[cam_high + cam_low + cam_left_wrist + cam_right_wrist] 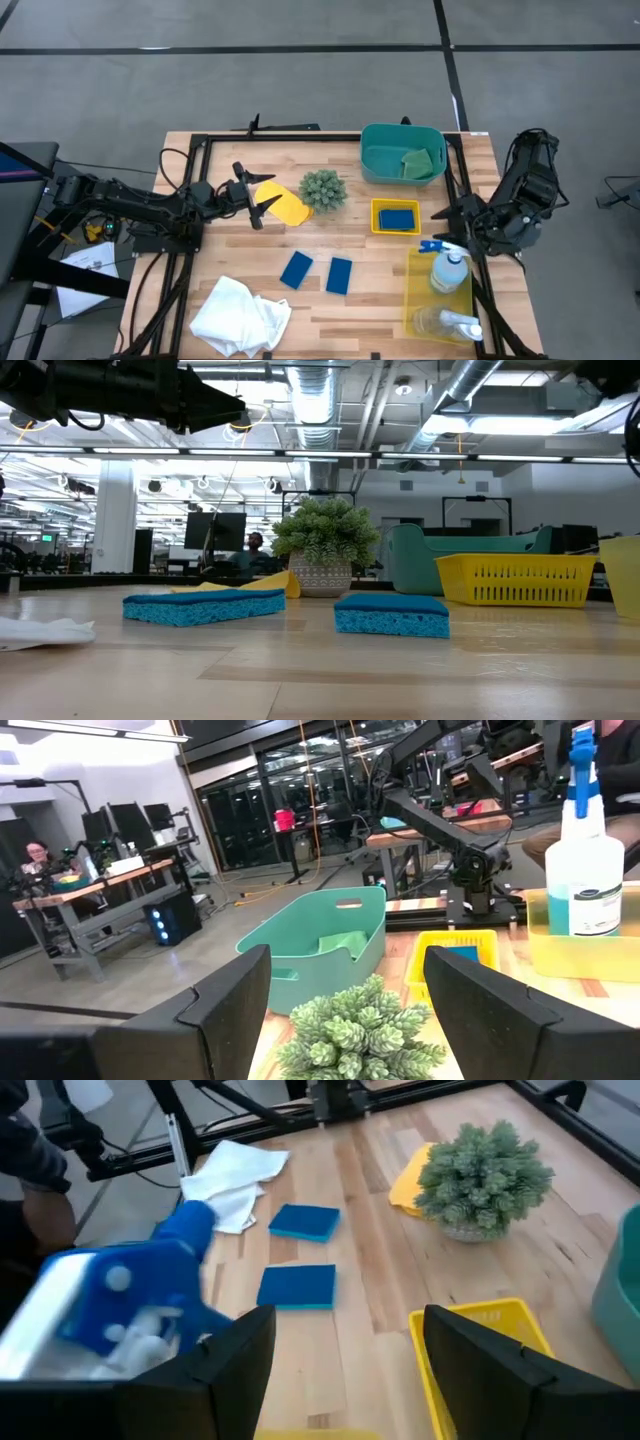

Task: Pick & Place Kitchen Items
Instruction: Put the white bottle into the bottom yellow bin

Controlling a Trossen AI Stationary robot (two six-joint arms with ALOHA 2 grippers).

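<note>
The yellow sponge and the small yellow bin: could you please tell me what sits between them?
The spiky green plant ball sits between the yellow sponge and the small yellow bin, clearest in the high view.

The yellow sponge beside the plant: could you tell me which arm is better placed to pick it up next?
Probably the left. Its open hand hovers right at the yellow sponge, while the right hand, also open, sits across the table by the upright spray bottle.
</note>
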